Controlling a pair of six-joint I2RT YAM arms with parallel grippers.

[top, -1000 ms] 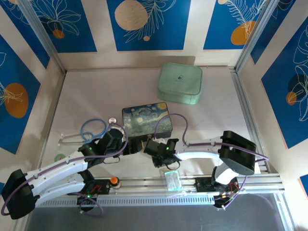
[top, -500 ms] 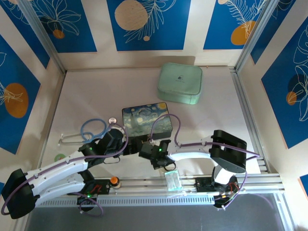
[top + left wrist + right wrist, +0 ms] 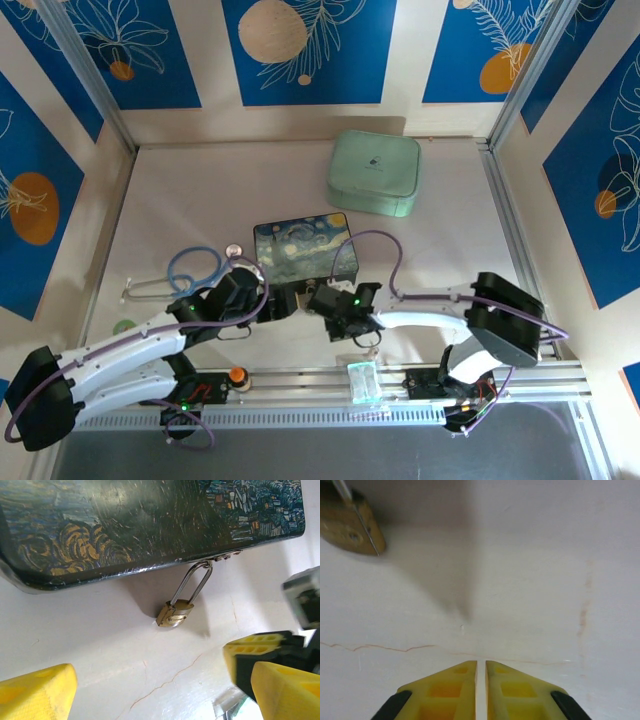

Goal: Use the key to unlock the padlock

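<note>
The small brass padlock hangs by its silvery shackle from the hasp of the starry-night tin and rests on the table. It also shows at the top left of the right wrist view, padlock. My left gripper stands open, its yellow fingers wide apart on the near side of the padlock. My right gripper is shut to a thin slit with nothing showing between its pads, a little to the right of the padlock. In the top view the left gripper and right gripper face each other before the tin. The key is hidden.
A blue-tubed stethoscope lies left of the tin. A mint-green case sits at the back. A clear plastic box and an orange knob are on the front rail. A thin crack runs across the white table.
The right arm swung left toward the left gripper, then drew back to the right, its elbow moving further right. The left arm has stayed in place.
</note>
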